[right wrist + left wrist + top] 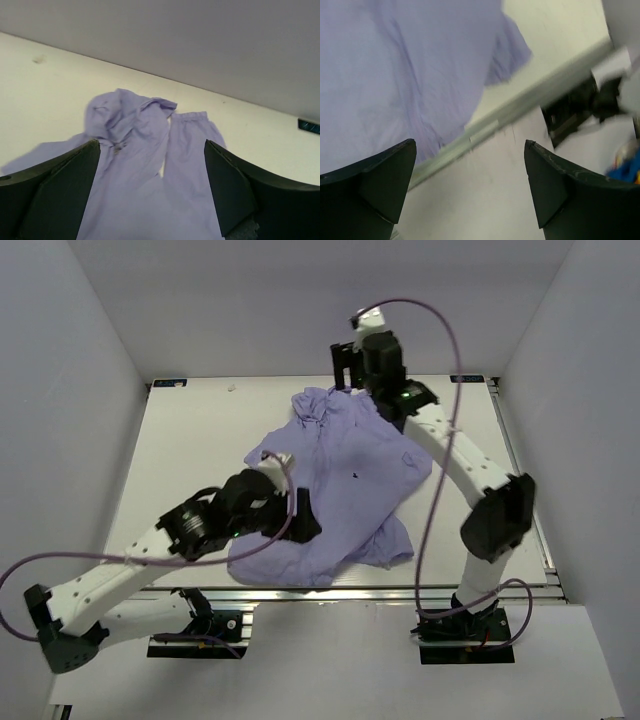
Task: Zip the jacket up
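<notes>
The lavender jacket (345, 475) lies spread and wrinkled on the middle of the white table (190, 450), hood end toward the far edge. My left gripper (305, 520) is open and empty, above the jacket's near-left hem. In the left wrist view the gripper (470, 145) frames the table's near edge, with the jacket (395, 75) at upper left. My right gripper (343, 365) is open and empty, raised above the far end of the jacket. In the right wrist view the gripper (151, 145) looks down on the jacket (140, 175), its bunched hood (115, 112) and a cuffed sleeve (192, 140).
An aluminium rail (400, 590) runs along the table's near edge and also shows in the left wrist view (520, 107). White walls (70, 390) enclose the table on three sides. Purple cables (440, 470) loop from both arms. The right arm's base mount (570, 115) sits below the edge.
</notes>
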Robot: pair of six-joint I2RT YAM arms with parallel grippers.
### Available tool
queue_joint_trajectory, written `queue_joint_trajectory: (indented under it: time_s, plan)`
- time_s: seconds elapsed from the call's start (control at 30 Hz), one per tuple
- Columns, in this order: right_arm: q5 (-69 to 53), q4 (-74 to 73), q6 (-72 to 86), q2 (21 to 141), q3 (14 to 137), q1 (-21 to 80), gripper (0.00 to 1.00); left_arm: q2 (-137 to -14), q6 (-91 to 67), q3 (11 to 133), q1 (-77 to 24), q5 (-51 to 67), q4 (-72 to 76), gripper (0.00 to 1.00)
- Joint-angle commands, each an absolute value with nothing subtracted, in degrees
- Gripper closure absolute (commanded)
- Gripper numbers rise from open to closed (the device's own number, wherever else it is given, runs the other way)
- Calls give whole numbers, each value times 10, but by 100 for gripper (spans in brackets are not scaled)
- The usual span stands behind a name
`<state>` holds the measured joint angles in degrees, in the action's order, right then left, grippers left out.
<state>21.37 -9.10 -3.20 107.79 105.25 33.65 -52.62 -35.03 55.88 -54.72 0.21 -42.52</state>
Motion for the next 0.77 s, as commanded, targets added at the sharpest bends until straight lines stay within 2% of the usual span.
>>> queue_joint_trajectory:
  time_s: [0.0, 0.07, 0.1, 0.17, 0.2, 0.3, 0.43, 0.57, 0.73]
  plan:
    - [179, -263, 120, 1010, 1040, 298, 11, -625, -415, 647, -521, -164, -453, 2]
    - [94, -313, 196, 965, 1010, 235, 11, -715, -406, 719, -466, -143, -464, 2]
    - [24, -321, 212, 935, 964, 189, 11, -752, -390, 731, -384, -99, -438, 2]
    - [-20, -317, 218, 903, 909, 155, 11, -771, -381, 735, -296, -49, -394, 2]
    - [-20, -314, 212, 886, 880, 145, 11, -779, -377, 737, -221, -28, -376, 2]
    - [60, -311, 190, 817, 789, 136, 11, -793, -374, 750, -131, -30, -344, 2]
    - [179, -329, 209, 716, 702, 136, 11, -789, -375, 754, -71, -73, -360, 2]
    - [197, -300, 206, 635, 604, 135, 11, -752, -372, 707, -40, -79, -332, 2]
    - [197, -257, 200, 560, 562, 135, 11, -679, -365, 645, -35, -91, -300, 2]
